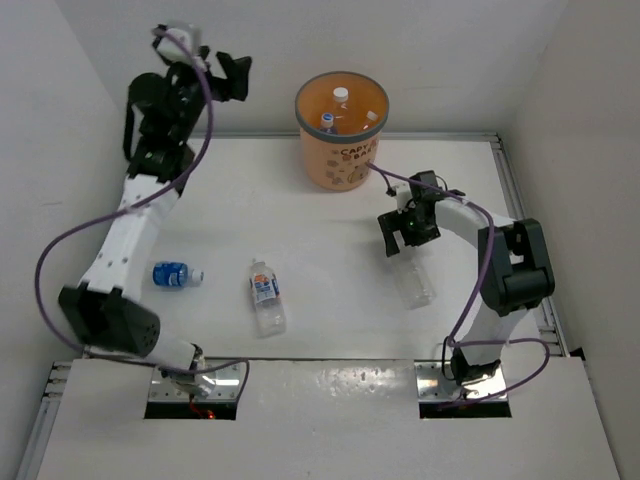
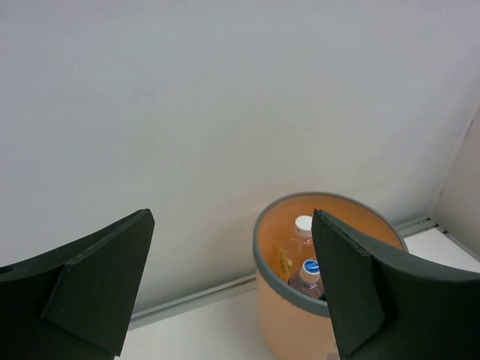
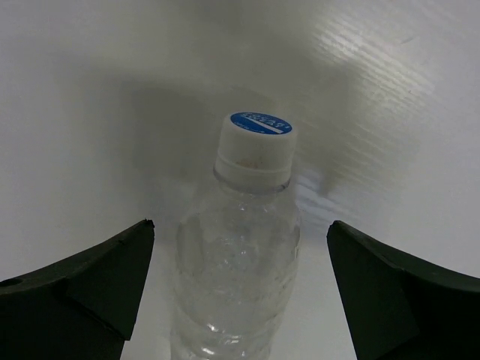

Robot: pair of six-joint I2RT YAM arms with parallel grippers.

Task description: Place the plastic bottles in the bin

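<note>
The orange bin (image 1: 340, 160) stands at the back of the table, with white-capped plastic bottles (image 1: 341, 96) upright inside it. In the left wrist view the bin's grey rim (image 2: 260, 259) shows two caps (image 2: 309, 268) within. My left gripper (image 1: 243, 78) hangs high to the left of the bin, open and empty (image 2: 232, 217). My right gripper (image 1: 408, 238) is open, its fingers either side of a clear unlabelled bottle (image 3: 240, 262) lying on the table (image 1: 416, 282), apart from it. A blue-labelled bottle (image 1: 173, 274) and a white-orange labelled bottle (image 1: 265, 294) lie at the near left.
White walls close in the table on the left, back and right. A metal rail (image 1: 520, 200) runs along the right edge. Purple cables (image 1: 60, 250) loop beside both arms.
</note>
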